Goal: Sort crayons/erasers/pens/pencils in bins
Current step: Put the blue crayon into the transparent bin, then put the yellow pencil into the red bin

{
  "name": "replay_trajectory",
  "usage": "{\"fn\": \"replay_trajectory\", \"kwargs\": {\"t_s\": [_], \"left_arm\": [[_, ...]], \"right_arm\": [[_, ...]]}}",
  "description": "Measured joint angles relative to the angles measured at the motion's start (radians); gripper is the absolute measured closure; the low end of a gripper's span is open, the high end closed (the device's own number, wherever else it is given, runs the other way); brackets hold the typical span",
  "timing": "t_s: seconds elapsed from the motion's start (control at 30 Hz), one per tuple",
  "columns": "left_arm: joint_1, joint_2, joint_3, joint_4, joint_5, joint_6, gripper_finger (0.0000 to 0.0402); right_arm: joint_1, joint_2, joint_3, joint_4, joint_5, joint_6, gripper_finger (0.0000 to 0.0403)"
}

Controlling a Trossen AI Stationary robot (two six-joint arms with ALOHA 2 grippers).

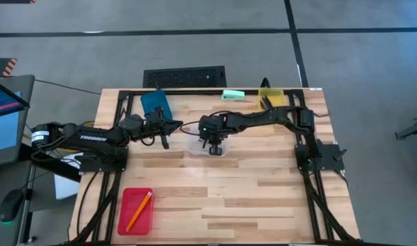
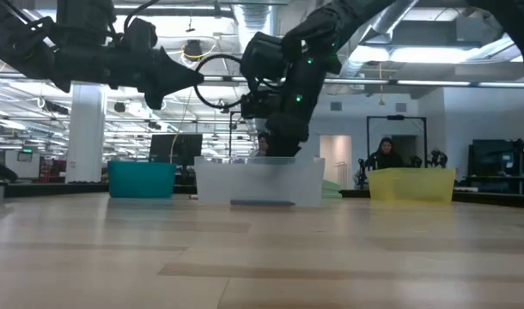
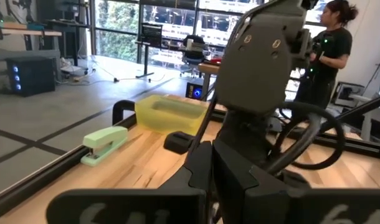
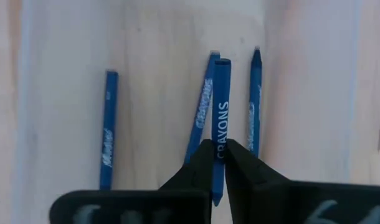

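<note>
My right gripper [image 4: 218,155] is shut on a blue crayon [image 4: 220,112] printed "CRAYONS". It reaches down into the clear bin [image 1: 195,147] at mid-table [image 2: 258,182]. Three more blue crayons lie flat on the bin's floor: one to one side [image 4: 108,134], one half under the held crayon [image 4: 200,115], one beside it [image 4: 255,99]. My left gripper [image 1: 176,126] hovers shut and level, holding nothing, just left of the clear bin and near the blue bin [image 1: 155,104]. My right gripper pinches the crayon between its two fingertips [image 4: 202,163], close to one end [image 4: 220,146]. A short pointed stub [image 4: 216,198] shows behind the fingers and the long part sticks out ahead. The fingers come slanting down from above. The crayon hangs over the ones lying in the bin.
A yellow bin [image 1: 271,96] and a mint-green stapler [image 1: 233,95] sit at the far edge. A red bin [image 1: 126,222] with an orange pencil [image 1: 138,210] stands near the front left. Bare wood lies across the front right. A person [image 3: 327,56] stands beyond the table.
</note>
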Motion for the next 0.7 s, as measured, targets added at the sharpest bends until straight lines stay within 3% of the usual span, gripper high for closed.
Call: {"fn": "replay_trajectory", "kwargs": {"t_s": [0.3, 0.43, 0.57, 0.7], "left_arm": [[0.0, 0.0, 0.0, -0.024, 0.0, 0.026, 0.0398], [0.001, 0.0, 0.0, -0.037, -0.001, 0.041, 0.0398], [0.011, 0.0, 0.018, -0.09, 0.001, 0.049, 0.0401], [0.039, 0.0, 0.108, -0.302, 0.008, 0.093, 0.0401]], "right_arm": [[0.034, -0.013, 0.001, -0.006, 0.0, -0.005, 0.0291], [0.056, -0.054, 0.0, -0.068, 0.001, -0.091, 0.0268], [0.083, -0.151, -0.005, -0.12, 0.022, -0.165, 0.0303], [0.079, -0.302, -0.133, -0.06, 0.002, -0.181, 0.0369]]}}
